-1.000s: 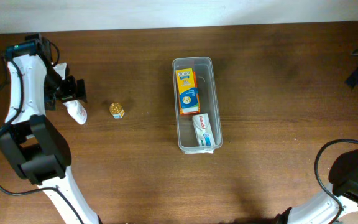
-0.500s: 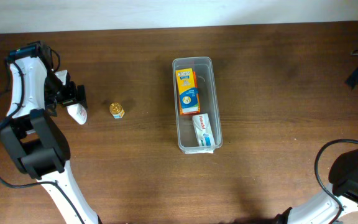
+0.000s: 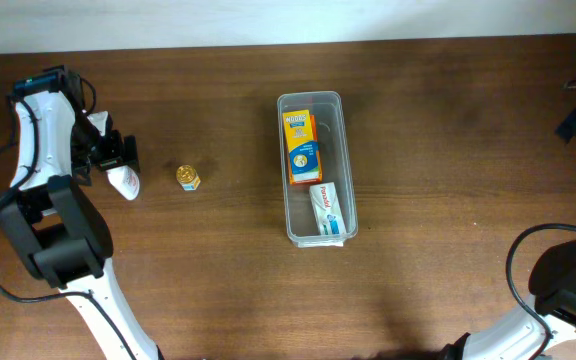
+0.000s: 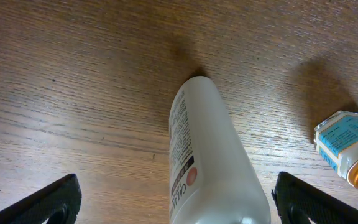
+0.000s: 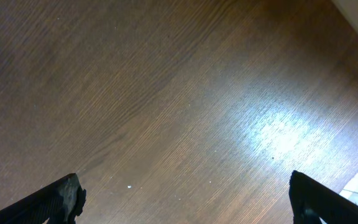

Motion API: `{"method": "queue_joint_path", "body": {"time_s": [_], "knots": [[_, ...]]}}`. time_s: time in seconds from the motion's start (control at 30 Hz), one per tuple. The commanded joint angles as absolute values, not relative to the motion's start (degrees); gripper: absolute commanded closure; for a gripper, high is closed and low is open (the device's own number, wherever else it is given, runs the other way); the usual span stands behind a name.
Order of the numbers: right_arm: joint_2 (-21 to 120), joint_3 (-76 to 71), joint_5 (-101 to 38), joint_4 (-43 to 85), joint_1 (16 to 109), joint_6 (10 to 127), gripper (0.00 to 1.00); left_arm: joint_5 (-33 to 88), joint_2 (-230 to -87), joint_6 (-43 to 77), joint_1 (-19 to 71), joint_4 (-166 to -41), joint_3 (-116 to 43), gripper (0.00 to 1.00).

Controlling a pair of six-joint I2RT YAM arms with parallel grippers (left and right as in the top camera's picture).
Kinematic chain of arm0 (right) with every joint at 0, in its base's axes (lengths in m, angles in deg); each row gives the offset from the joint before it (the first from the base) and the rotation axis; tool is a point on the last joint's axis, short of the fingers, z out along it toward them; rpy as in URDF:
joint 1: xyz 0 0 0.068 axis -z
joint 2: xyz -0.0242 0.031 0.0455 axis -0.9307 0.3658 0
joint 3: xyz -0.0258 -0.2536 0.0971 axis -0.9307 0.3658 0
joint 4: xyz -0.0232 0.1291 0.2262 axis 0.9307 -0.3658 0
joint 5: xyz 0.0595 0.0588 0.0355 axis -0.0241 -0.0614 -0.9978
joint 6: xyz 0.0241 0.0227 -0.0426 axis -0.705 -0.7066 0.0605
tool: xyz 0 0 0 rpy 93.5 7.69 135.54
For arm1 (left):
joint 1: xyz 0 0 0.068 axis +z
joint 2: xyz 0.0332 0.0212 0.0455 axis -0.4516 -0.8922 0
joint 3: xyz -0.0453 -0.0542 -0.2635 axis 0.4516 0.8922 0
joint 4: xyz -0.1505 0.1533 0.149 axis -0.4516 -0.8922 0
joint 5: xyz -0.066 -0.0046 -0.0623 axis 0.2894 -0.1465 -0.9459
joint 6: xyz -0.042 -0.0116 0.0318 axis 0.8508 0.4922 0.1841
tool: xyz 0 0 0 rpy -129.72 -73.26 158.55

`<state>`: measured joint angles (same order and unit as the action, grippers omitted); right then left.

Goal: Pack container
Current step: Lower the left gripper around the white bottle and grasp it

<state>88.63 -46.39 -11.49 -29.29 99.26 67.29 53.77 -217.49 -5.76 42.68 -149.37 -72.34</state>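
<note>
Two boxes lie in the container, bottle and jar well left

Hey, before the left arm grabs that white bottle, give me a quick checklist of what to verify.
1. Left claw open, one finger on each side of the white bottle: ok.
2. Bottle centred between the fingers: not ok, it sits nearer one finger.
3. Bottle free of neighbours: ok, the small gold-lidded jar lies apart.
4. Space left in the container beside the orange box and white box: ok.
5. Right claw open, empty, away from the container: ok.
</note>
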Motion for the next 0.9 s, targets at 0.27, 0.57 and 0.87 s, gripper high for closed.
{"method": "queue_joint_path", "body": {"time_s": [0.27, 0.57, 0.87], "knots": [[88.4, -46.2, -11.4, -29.1, 99.3, 66.6, 0.02, 52.7, -218.9, -6.7, 42.9, -149.1, -72.9, 0.01], [88.4, -46.2, -11.4, -29.1, 99.3, 66.6, 0.02, 51.7, -218.9, -6.7, 42.9, -150.4, -72.9, 0.43], [88.4, -46.2, -11.4, -29.1, 99.3, 66.6, 0.02, 51.7, -218.9, -6.7, 42.9, -151.3, -72.9, 0.55]]}}
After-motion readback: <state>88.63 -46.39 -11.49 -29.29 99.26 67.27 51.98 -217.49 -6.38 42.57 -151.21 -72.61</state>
